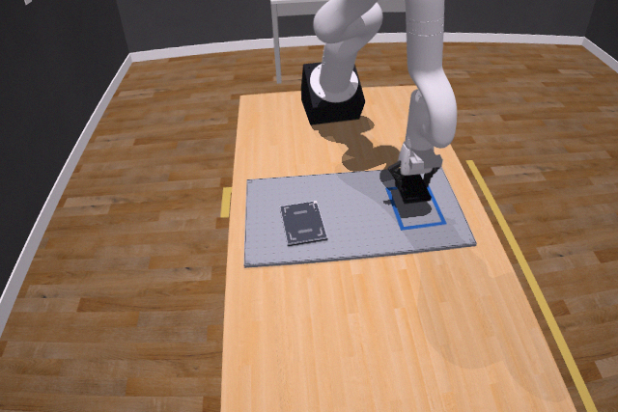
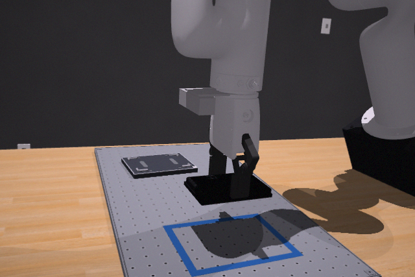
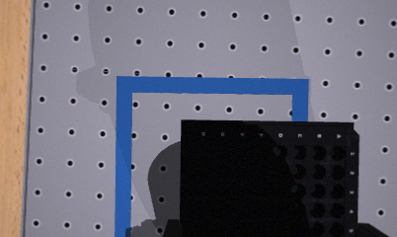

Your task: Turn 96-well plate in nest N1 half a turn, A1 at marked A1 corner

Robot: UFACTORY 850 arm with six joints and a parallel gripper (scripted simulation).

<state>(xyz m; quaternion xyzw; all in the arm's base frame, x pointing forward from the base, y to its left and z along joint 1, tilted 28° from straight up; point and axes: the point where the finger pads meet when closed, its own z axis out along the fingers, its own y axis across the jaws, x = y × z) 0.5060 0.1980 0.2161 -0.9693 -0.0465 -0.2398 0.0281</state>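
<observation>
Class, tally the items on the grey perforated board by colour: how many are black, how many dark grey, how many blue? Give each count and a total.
Black: 1, the 96-well plate, held above the board in the end effector
Dark grey: 1, the plate nest
Blue: 1, the blue outlined rectangle
Total: 3

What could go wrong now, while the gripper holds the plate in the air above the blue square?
1. The gripper holds the black plate clear of the grey board; a slip would drop it.
2. Its shadow only partly overlaps the blue square, so lowering now may miss it.
3. The empty nest is far; wrong turn misplaces A1.
</observation>
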